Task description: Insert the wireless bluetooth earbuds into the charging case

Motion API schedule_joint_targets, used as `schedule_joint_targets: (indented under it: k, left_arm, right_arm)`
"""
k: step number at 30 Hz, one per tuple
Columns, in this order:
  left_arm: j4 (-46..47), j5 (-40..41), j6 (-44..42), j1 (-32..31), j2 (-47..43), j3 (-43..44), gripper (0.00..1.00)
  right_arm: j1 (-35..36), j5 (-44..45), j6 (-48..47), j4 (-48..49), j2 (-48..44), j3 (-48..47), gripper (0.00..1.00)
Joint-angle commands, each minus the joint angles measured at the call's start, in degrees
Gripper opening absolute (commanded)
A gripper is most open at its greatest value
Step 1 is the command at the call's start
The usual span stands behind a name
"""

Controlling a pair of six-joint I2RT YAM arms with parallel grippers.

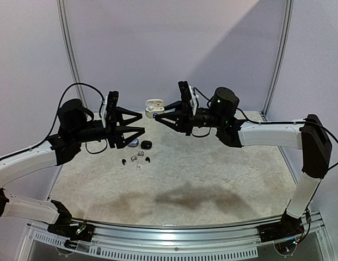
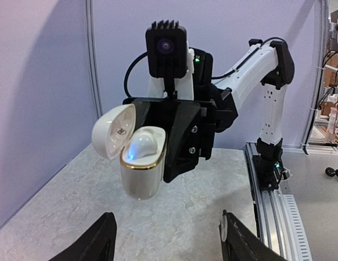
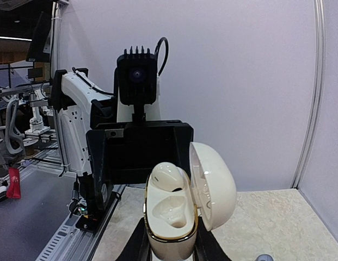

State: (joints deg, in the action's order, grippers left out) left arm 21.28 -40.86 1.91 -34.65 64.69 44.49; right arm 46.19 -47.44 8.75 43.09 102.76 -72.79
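Aloft, the right fingers [image 3: 136,247] clamp the open charging case [image 3: 170,225].

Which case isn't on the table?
The white case, lid open, held up by the right end effector; the black case and bluish case lie on the table.

Two robot arms at the table's edge: the left arm [image 1: 22,163] and right arm [image 1: 272,133] wear white shells between black joints. Thin black cables [image 2: 126,79] feed the wrists, and a green light [image 1: 217,100] glows. The left gripper [image 1: 142,123] and right gripper [image 1: 158,116] are black wedges under finned camera blocks [image 2: 166,46], with silver screws [image 2: 194,129].
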Motion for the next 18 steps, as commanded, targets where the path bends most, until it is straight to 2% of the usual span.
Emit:
schedule_joint_targets:
  k: [1,7,15,18]
  left_arm:
    - [3.2,2.9,2.8,-2.8,1.4,-0.5,0.64]
    - [4.1,5.0,3.0,-3.7,2.3,0.7,0.57]
    - [3.7,6.7,1.5,-3.6,2.5,1.6,0.56]
    - [0.4,7.0,0.3,-3.3,2.7,1.9,0.57]
  right_arm:
    - [0.7,-2.0,-0.6,-1.3,0.9,-2.5,0.00]
    - [1.0,-2.6,-1.2,-1.6,1.0,-2.6,0.00]
    - [1.1,-3.5,-1.8,-2.4,0.9,-2.6,0.00]
    - [1.1,-3.1,-1.8,-2.7,0.8,-2.5,0.00]
